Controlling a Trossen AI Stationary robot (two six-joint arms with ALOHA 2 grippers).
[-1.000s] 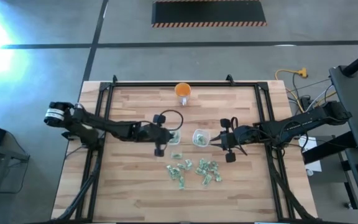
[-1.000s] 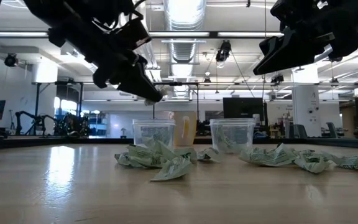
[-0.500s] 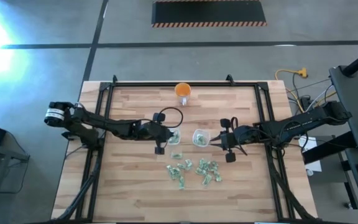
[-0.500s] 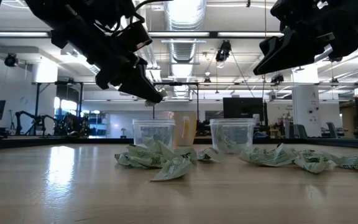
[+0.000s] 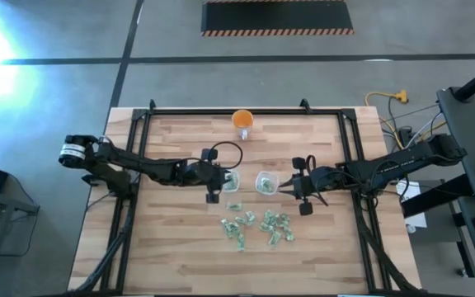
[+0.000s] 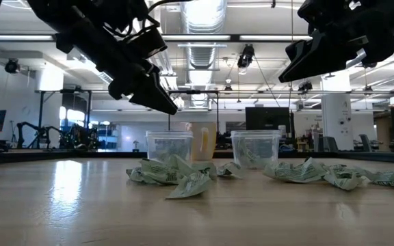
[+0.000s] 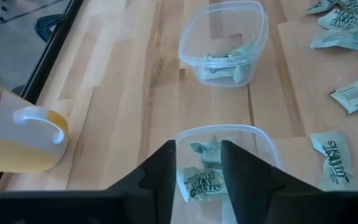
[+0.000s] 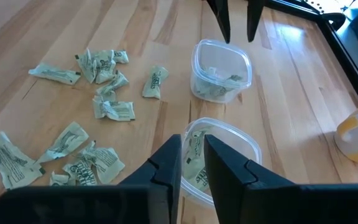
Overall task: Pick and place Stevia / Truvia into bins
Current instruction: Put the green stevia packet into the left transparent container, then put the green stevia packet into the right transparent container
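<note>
Two grippers hovered over bins, the left open and empty, the right nearly closed; drifting off the rim risked sachets missing.

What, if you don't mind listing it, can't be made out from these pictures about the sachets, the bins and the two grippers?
- Sachet count in the left bin: the left gripper fingers cover part of it in the left wrist view.
- Right gripper: whether anything is pinched can't be told; its fingers overlap the right bin.
- Loose sachets: too small in the high view to count.
- Orange cup: cut off by the picture's edge in the left wrist view.
</note>
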